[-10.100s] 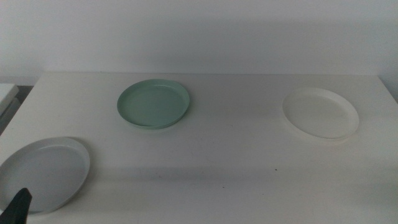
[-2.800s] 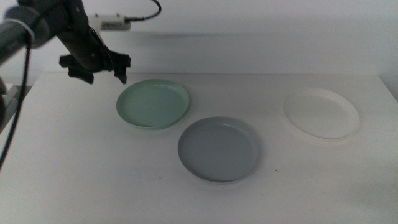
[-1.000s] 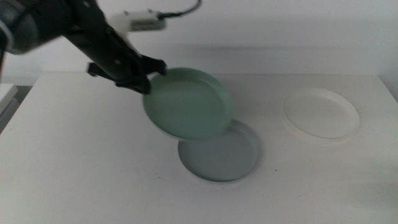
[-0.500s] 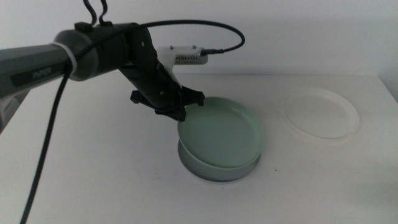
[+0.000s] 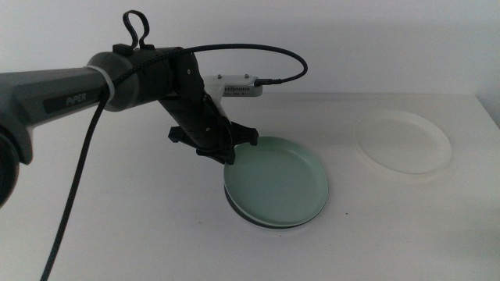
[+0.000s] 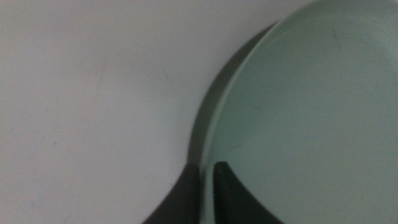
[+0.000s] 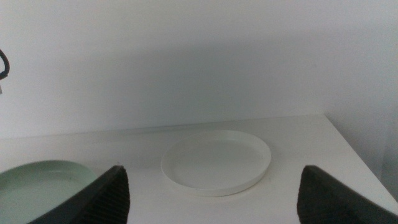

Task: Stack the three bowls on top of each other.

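The mint green bowl [image 5: 279,180] lies in the grey bowl [image 5: 258,219], of which only a thin rim shows beneath it, at the table's middle. My left gripper [image 5: 229,154] is shut on the green bowl's rim at its far-left edge; the left wrist view shows the jaws pinching that rim of the green bowl [image 6: 311,118]. The white bowl [image 5: 402,141] sits alone at the far right, also seen as the white bowl [image 7: 216,161] in the right wrist view. My right gripper [image 7: 211,214] waits off to the side, open and empty, facing the white bowl.
The left arm and its black cable [image 5: 258,58] reach over the table's left half. A white wall stands behind the table [image 5: 117,226]. The table's right edge runs close past the white bowl.
My left gripper has lowered the green bowl from a tilted hold above the grey bowl until it lies flat inside it. The white bowl has not moved.
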Controlling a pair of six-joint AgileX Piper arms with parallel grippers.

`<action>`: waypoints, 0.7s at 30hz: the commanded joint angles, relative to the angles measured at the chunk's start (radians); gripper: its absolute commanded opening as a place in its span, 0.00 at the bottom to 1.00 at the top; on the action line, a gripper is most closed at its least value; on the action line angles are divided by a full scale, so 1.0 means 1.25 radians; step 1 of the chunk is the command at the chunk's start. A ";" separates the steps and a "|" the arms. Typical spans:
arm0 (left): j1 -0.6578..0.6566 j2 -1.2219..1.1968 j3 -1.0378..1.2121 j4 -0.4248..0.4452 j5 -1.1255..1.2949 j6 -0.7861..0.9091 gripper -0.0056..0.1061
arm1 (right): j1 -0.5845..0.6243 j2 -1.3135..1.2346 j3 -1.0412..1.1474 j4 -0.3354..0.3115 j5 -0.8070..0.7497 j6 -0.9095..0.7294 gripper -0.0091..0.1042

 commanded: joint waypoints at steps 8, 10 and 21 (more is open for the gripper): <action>0.000 -0.020 -0.001 0.006 0.017 0.087 0.63 | -0.004 -0.004 0.002 -0.002 -0.007 -0.002 0.77; 0.005 -0.052 -0.001 -0.001 0.039 0.119 0.79 | -0.004 -0.004 0.002 -0.002 -0.007 -0.002 0.77; 0.038 -0.468 0.119 -0.090 0.074 0.278 0.89 | -0.004 -0.004 0.002 -0.002 -0.007 -0.002 0.77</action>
